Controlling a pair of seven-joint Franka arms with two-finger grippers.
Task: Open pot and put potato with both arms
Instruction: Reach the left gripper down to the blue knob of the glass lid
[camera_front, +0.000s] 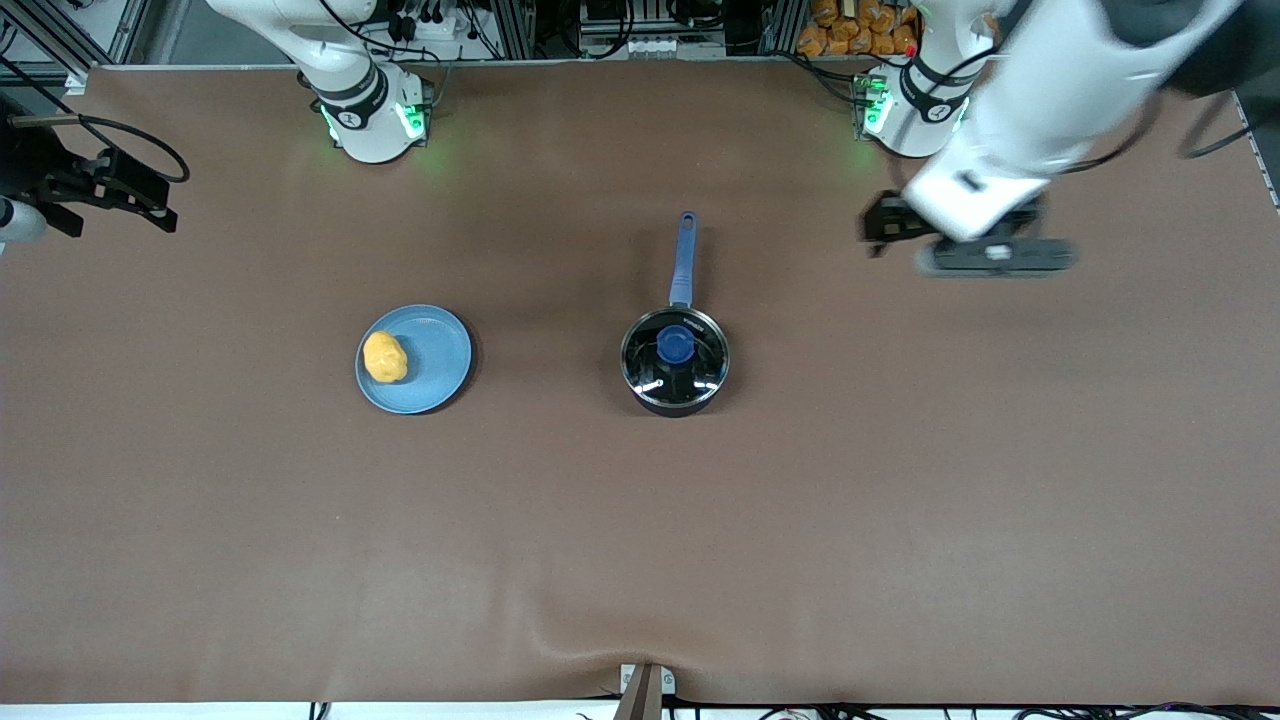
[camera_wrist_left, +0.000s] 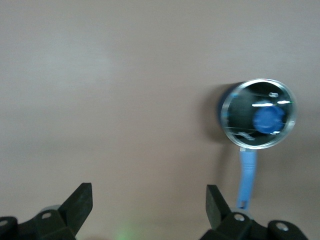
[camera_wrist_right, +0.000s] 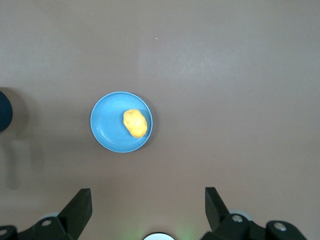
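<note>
The black pot (camera_front: 675, 362) stands mid-table with its glass lid and blue knob (camera_front: 676, 344) on, and its blue handle (camera_front: 684, 255) points toward the arms' bases. The yellow-orange potato (camera_front: 384, 357) lies on a light-blue plate (camera_front: 435, 365) toward the right arm's end. My left gripper (camera_front: 990, 258) hangs open and empty over bare table near its base, apart from the pot (camera_wrist_left: 258, 114). In its wrist view the left gripper (camera_wrist_left: 149, 192) holds nothing. My right gripper (camera_wrist_right: 148, 196) is open and empty, high above the potato (camera_wrist_right: 135, 122) and plate (camera_wrist_right: 107, 125). It is at the left edge of the front view.
The black device with a cable (camera_front: 100, 185) at the right arm's end is my right gripper. Both green-lit bases stand along the table's edge farthest from the front camera. A metal clamp (camera_front: 645, 690) is at the edge nearest the front camera. The pot's edge shows in the right wrist view (camera_wrist_right: 4, 111).
</note>
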